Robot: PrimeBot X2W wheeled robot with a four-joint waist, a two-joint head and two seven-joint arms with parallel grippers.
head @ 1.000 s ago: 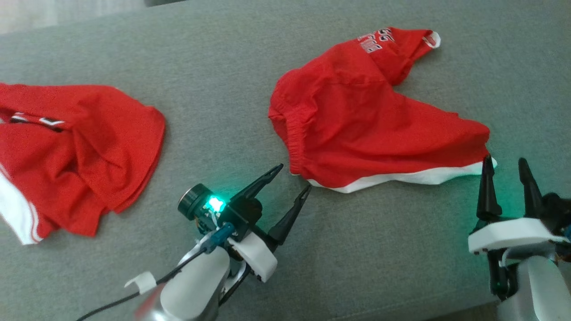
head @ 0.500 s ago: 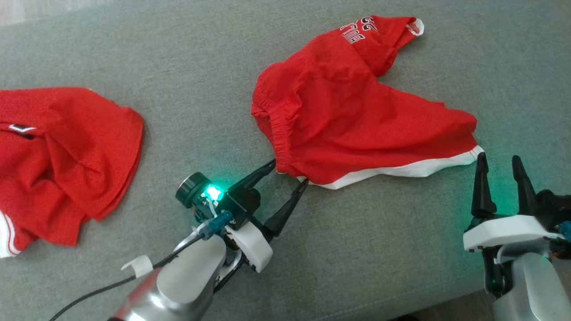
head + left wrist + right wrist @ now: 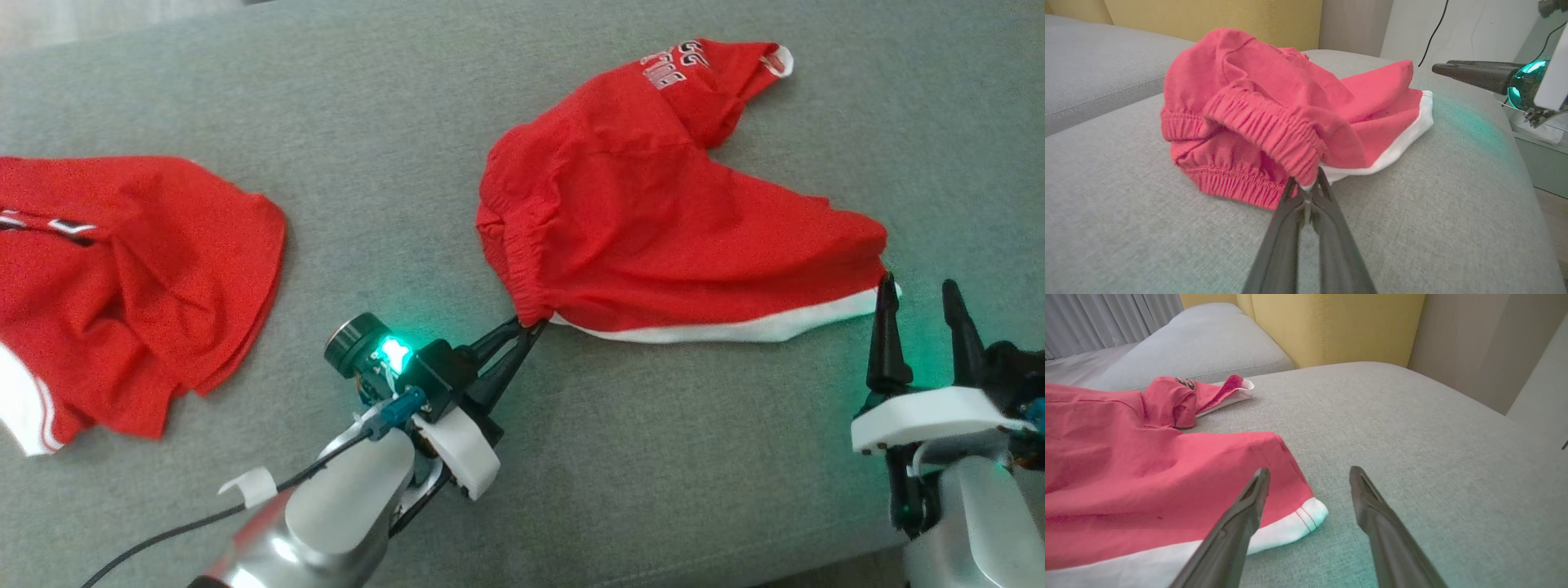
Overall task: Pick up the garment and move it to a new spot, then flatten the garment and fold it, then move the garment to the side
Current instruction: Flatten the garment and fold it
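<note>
red shorts (image 3: 653,220), ruched elastic waistband, white hem band, crumpled at 1 o'clock on woven grey cushion (image 3: 408,122), waistband corner pinched by left gripper (image 3: 529,325), right gripper (image 3: 916,283) spread wide beside hem, lettering too folded to be read

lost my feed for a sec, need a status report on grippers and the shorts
Left gripper shut on red shorts at waistband end. Right gripper open at the white hem corner, no grip. Second red garment lies apart, left.

Silver forearms (image 3: 343,506), white collars (image 3: 931,416), tapered black fingers (image 3: 886,335), green light (image 3: 394,353)
</note>
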